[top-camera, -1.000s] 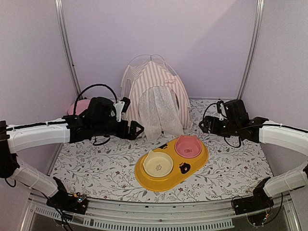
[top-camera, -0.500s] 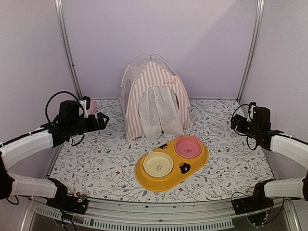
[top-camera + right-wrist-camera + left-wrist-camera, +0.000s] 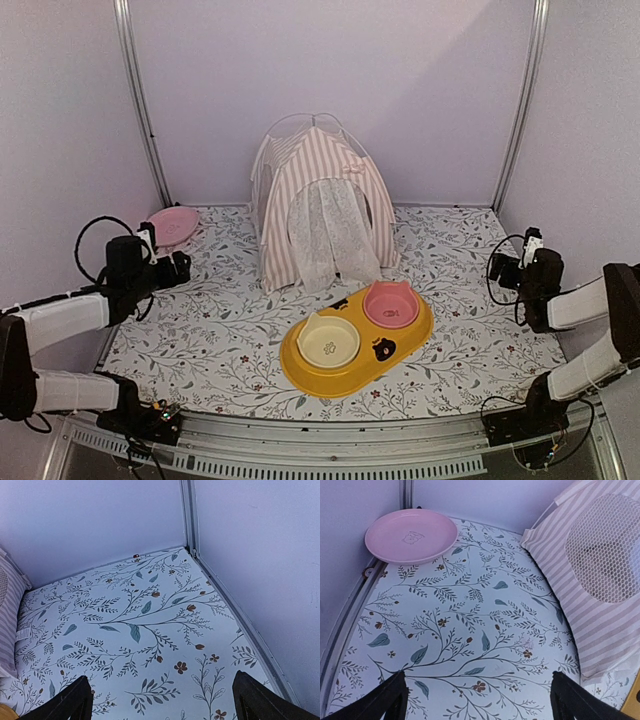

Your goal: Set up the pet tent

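Note:
The pink-and-white striped pet tent (image 3: 320, 200) stands upright at the back middle of the table, its white sheer door curtain hanging over the front opening. Its side with the round mesh window shows in the left wrist view (image 3: 602, 560), and a strip of its edge shows in the right wrist view (image 3: 7, 615). My left gripper (image 3: 178, 266) is open and empty at the left edge, well clear of the tent; its fingertips (image 3: 390, 700) frame bare floral cloth. My right gripper (image 3: 497, 270) is open and empty at the right edge.
A yellow double feeder (image 3: 357, 337) with a cream bowl (image 3: 328, 340) and a pink bowl (image 3: 390, 304) sits in front of the tent. A pink plate (image 3: 172, 224) lies at the back left (image 3: 411, 535). Metal frame posts (image 3: 138, 100) and walls bound the floral table cloth (image 3: 230, 330).
Both arms have drawn back from beside the tent to the table's left and right edges. The tent stays standing; the pink plate is uncovered.

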Action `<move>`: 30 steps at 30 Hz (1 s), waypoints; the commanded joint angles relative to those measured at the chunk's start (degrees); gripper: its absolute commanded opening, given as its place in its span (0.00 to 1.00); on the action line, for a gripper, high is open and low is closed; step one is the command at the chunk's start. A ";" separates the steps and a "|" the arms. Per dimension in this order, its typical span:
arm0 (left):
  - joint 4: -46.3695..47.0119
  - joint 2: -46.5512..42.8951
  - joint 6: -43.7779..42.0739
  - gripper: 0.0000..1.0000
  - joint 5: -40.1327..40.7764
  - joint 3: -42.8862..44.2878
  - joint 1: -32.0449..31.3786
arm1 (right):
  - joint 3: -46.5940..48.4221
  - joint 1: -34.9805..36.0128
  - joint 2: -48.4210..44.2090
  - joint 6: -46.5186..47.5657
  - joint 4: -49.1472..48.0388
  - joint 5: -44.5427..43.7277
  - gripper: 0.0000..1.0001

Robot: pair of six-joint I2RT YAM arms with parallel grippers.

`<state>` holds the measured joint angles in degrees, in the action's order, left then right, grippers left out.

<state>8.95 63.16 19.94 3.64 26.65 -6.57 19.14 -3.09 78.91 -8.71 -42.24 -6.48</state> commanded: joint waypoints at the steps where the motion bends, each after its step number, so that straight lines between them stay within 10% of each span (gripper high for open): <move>1: 12.34 -1.69 -2.92 1.00 5.78 -4.29 1.39 | -4.95 -0.08 3.07 4.41 -23.92 2.88 0.99; 4: 13.81 -1.88 -4.07 1.00 9.51 -4.45 1.73 | -10.90 0.37 9.08 5.92 -42.52 4.31 0.99; 8: 17.26 -1.32 -6.95 0.99 17.48 -5.48 2.12 | -9.36 0.52 8.51 6.34 -38.46 4.48 0.99; 15: 53.73 9.10 -15.96 0.99 22.23 -16.94 2.65 | -7.40 0.63 8.32 6.80 -34.47 4.73 0.99; 30: 73.97 26.45 -20.90 1.00 15.26 -15.84 3.09 | -3.93 0.69 8.89 10.73 -28.86 12.96 0.99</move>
<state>69.76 85.34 2.33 22.28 12.97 -4.05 14.48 -2.63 87.13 1.06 -71.68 4.91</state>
